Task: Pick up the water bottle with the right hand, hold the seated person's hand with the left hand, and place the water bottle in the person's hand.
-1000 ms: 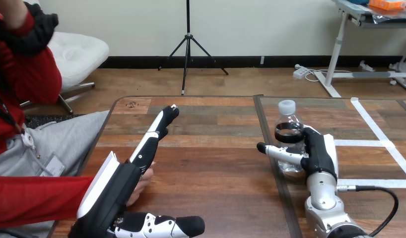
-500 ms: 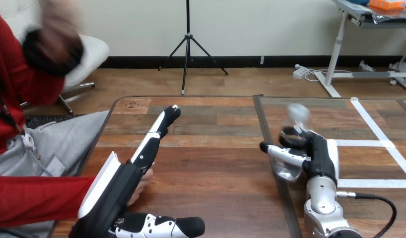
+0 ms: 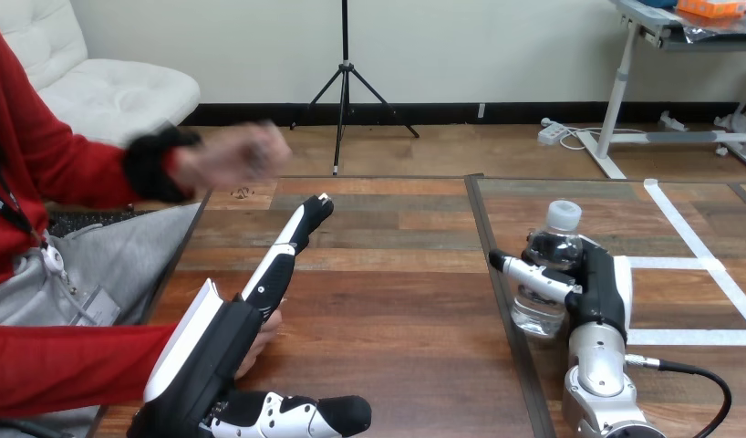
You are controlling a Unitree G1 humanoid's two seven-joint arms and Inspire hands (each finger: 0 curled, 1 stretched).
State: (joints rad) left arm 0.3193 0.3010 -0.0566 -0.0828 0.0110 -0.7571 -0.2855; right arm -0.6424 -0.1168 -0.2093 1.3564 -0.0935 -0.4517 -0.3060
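- Gripping the water bottle [image 3: 544, 274] around its mid-body, the right hand [image 3: 605, 285] had its thumb laid across the near face and its fingers wrapped behind.
- The bottle was over the right half of the wooden table [image 3: 397, 301], its top leaning a little to the right. Whether its base touched the wood could not be told.
- The bottle was a round, clear plastic one with a white screw cap [image 3: 563, 216] and water inside. It probably weighed little, though the water would slosh and shift the load when tilted.
- Its thin walls likely gave under a hard squeeze, and the smooth skin looked slippery, so a firm but moderate wrap seemed safer than a pinch.
- The middle of the body, where the hand already sat, seemed the best hold. It left the cap end and the lower part free for the person to take.
- The left hand [image 3: 214, 347] lay relaxed, fingers straight and thumb stretched out sideways, over the person's hand [image 3: 263, 330] at the table's near left edge. That hand's fingertips peeked from under it, and nothing was curled round them, so it was resting on top rather than clasping.
- The person's other hand [image 3: 233, 157] hung blurred in the air above the far left corner, well apart from the bottle.
- The tabletop showed matte plank grain, a dark seam down its middle and white tape lines [image 3: 693, 239] at the right.
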